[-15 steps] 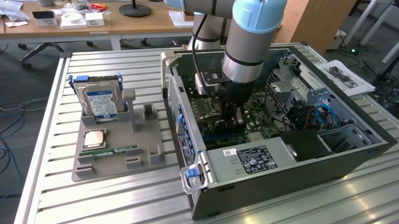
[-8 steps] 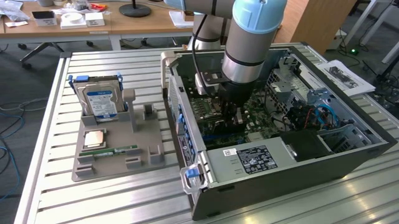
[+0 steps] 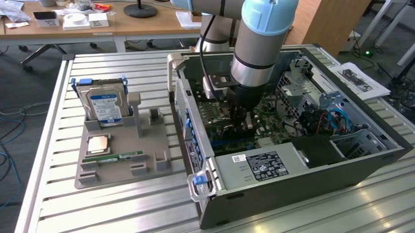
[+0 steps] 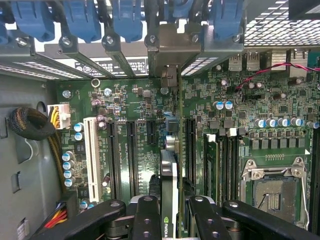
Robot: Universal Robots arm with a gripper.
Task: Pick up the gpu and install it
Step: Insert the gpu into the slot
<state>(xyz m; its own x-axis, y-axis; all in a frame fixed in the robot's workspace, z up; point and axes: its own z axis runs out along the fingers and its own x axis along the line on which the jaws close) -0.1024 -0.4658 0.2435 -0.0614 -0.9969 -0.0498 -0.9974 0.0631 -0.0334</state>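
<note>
Wrist view: gpu [image 4: 169, 175] edge-on, seemingly upright.

A blue-labelled hard drive [image 3: 106, 108] stands upright in a grey holder tray [image 3: 120, 170] — just beside the open computer case [image 3: 363, 160].

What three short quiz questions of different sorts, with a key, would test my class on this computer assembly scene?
1. True or false: the gripper holds the gpu edge-on over the motherboard.
2. Multiple choice: where does the hard drive stand? A) inside the computer case B) in the grey holder on the slatted table C) between the gripper's fingers
3. Fill in: on the motherboard, the processor socket is ____ (empty or filled).

Key: 1 true; 2 B; 3 empty.
</note>
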